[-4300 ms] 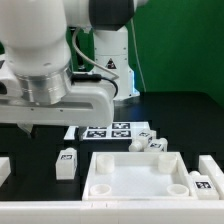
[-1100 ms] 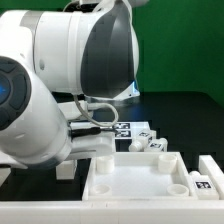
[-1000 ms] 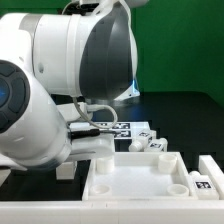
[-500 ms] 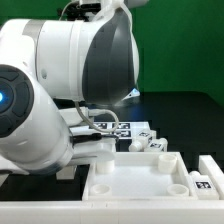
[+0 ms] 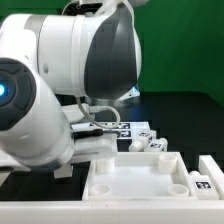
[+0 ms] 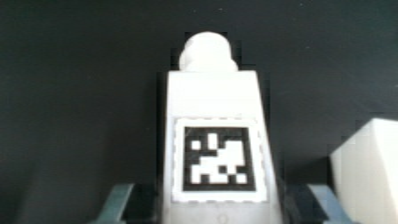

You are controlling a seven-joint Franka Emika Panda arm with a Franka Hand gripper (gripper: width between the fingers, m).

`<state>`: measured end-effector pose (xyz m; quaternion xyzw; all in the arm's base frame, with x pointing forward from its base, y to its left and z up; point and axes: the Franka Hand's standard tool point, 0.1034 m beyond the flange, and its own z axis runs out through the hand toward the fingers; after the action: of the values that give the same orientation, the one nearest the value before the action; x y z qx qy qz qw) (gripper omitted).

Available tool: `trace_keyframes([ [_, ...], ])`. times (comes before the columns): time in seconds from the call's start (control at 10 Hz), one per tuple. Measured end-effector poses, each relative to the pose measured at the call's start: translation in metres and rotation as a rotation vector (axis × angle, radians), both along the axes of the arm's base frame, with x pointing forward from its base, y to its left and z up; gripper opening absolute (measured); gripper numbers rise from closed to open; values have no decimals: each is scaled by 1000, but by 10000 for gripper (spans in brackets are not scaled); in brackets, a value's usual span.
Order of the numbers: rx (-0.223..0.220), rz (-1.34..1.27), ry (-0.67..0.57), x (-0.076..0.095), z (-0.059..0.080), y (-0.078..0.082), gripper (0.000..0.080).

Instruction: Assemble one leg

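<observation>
In the wrist view a white leg (image 6: 217, 110) with a black-and-white tag on its upper face lies on the black table, its rounded peg end pointing away. My gripper (image 6: 221, 206) is closed on the leg. Its two fingers (image 6: 125, 205) stand one on each side of the leg's near end, pressed against the leg. In the exterior view the arm's big white body (image 5: 60, 90) hides the gripper and most of this leg. The white square tabletop (image 5: 140, 178) lies at the front centre.
Other tagged legs lie behind the tabletop (image 5: 150, 143) and on its right (image 5: 201, 183). The marker board (image 5: 122, 128) lies further back. A white part (image 6: 366, 165) lies close beside the leg in the wrist view. A green wall stands behind.
Since 4.3 s ago the arm has swung down over the exterior view's left, hiding most of the leg that lay there. Over the last second it only shifts slightly.
</observation>
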<state>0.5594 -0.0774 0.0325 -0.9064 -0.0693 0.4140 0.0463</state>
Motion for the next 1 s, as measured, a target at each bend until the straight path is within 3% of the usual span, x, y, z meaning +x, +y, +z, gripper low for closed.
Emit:
trace_keyframes([
  [0.2, 5, 8, 37, -5, 40, 9, 282],
  [0.4, -28, 6, 15, -1, 76, 32, 282],
  [0.5, -25, 20, -15, -3, 80, 38, 282],
  [0.7, -24, 18, -42, 0, 73, 34, 282],
  [0.8, -24, 17, -133, 11, 73, 34, 282],
  [1.0, -25, -26, -274, 13, 76, 39, 282],
])
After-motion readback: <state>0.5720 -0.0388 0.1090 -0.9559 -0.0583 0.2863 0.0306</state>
